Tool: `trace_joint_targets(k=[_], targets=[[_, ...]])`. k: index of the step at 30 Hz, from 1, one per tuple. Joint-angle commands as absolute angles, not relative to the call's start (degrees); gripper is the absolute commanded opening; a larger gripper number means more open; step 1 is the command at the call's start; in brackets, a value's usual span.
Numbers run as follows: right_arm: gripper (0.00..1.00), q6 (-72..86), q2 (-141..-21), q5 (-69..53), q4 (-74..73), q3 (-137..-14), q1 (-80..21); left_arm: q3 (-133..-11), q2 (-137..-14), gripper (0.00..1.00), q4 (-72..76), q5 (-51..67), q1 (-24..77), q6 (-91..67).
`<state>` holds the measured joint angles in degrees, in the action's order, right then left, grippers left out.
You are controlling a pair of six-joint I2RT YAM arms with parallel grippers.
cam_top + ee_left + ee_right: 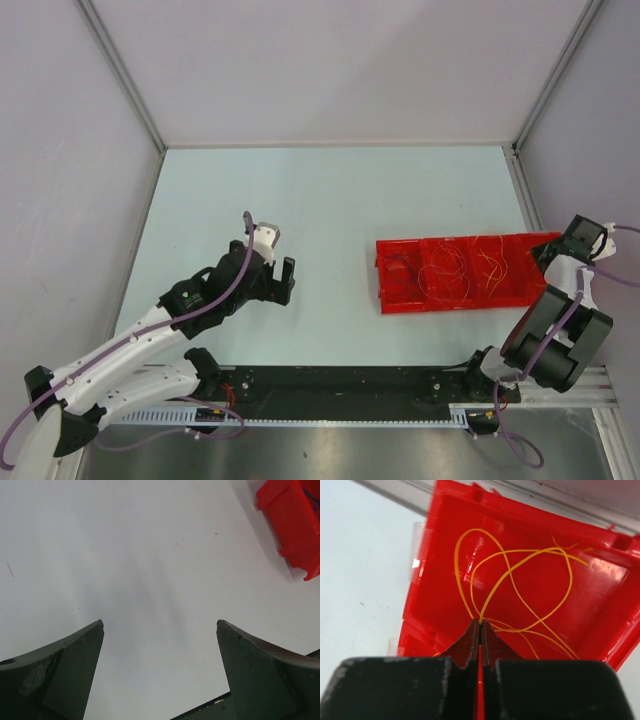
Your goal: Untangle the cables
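Nearest the lens, black jaws of the right gripper (480, 622) pressed together, pinching yellow strands of the cables (535, 551) at the tips, inside the end compartment of the red tray (427, 580). Lower loops cut off behind the jaws. Left gripper (160, 625) well apart, jaws spread above bare table (125, 555)

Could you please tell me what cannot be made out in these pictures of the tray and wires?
Top view: the wires in the red tray are too thin to tell which crosses which.
Top view: the right hand is hidden under its own wrist.
Left wrist view: the tray is cut off at the corner, its contents nearly all out of frame.
Right wrist view: the yellow wire vanishes behind the shut fingers.
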<state>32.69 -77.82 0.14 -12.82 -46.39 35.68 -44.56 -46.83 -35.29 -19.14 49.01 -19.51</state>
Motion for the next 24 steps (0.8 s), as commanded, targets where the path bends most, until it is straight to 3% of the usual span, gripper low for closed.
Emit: trace_joint_targets(k=[1, 11, 15, 19, 24], targets=[[0.0, 40.0, -78.7, 1.7, -12.2, -46.1, 38.8, -45.4, -46.0, 1.0, -34.5, -19.7, 49.5, -20.0], [0.01, 42.0, -85.4, -11.6, -3.3, -47.5, 42.7, -45.4, -46.3, 1.0, -34.8, -20.1, 49.5, -20.0], [0.14, 41.5, -84.0, -11.9, -4.0, -49.8, 42.3, -45.4, -46.5, 1.0, -34.7, -20.1, 49.5, -20.0], [0.35, 40.2, -81.0, -10.4, -6.4, -52.6, 40.5, -45.5, -46.5, 1.0, -34.5, -20.1, 49.5, -20.0], [0.43, 39.3, -77.4, -8.2, -9.4, -57.2, 38.0, -45.5, -45.4, 1.0, -34.7, -20.3, 49.5, -20.0]])
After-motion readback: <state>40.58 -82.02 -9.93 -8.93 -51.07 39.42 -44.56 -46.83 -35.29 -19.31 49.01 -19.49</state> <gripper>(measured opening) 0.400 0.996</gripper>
